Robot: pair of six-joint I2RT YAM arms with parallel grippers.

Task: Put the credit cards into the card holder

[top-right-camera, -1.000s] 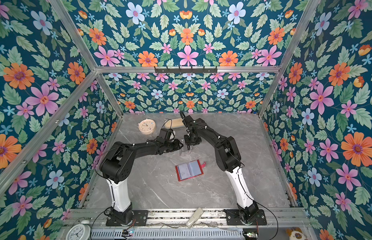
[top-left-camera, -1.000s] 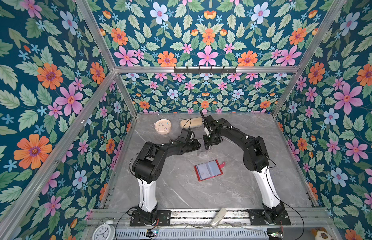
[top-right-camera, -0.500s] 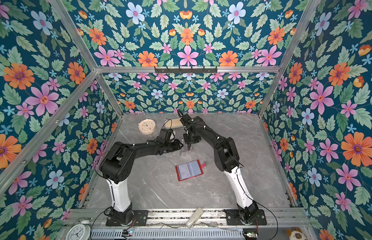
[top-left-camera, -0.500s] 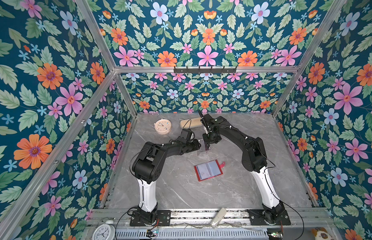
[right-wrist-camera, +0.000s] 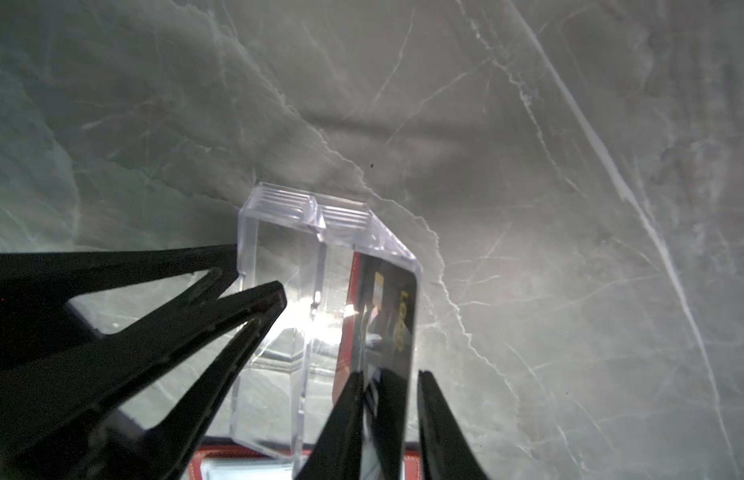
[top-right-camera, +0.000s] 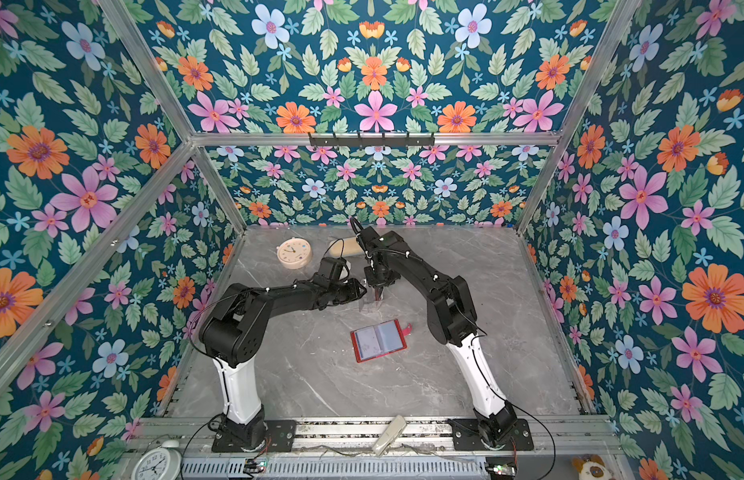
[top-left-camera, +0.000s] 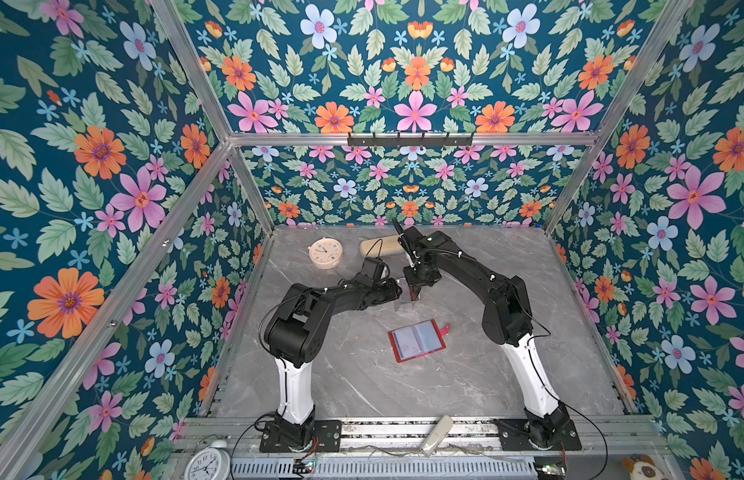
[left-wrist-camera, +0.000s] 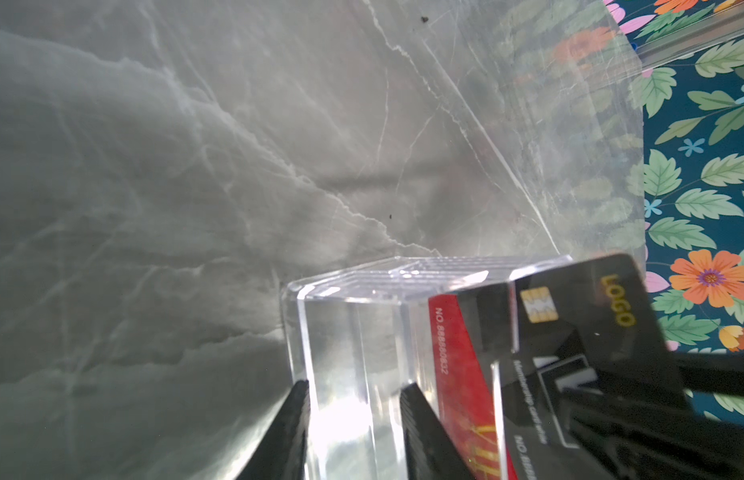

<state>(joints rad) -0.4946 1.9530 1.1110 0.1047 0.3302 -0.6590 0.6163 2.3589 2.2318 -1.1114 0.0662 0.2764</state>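
A clear acrylic card holder (top-left-camera: pixel 405 306) (top-right-camera: pixel 370 306) stands on the grey marble table, behind its middle. My left gripper (left-wrist-camera: pixel 353 415) (top-left-camera: pixel 397 291) is part shut across the holder's (left-wrist-camera: pixel 353 328) left end, reaching in from the left. A red credit card (left-wrist-camera: pixel 453 353) (right-wrist-camera: pixel 346 332) stands upright in a slot. Beside it stands a dark credit card (left-wrist-camera: pixel 590 332) (right-wrist-camera: pixel 397 324) with a gold chip and gold letters. My right gripper (right-wrist-camera: pixel 389 386) (top-left-camera: pixel 416 293) comes down from above and straddles the dark card. Its jaws are narrow, and a gap shows between the card and one finger.
An open red card wallet (top-left-camera: pixel 417 340) with clear sleeves lies in front of the holder. A round cream clock (top-left-camera: pixel 325 252) and a beige roll (top-left-camera: pixel 380 246) sit near the back wall. Flowered walls close in three sides.
My right gripper has drawn its jaws closer together round the dark card and risen slightly. The left arm and the holder have stayed put.
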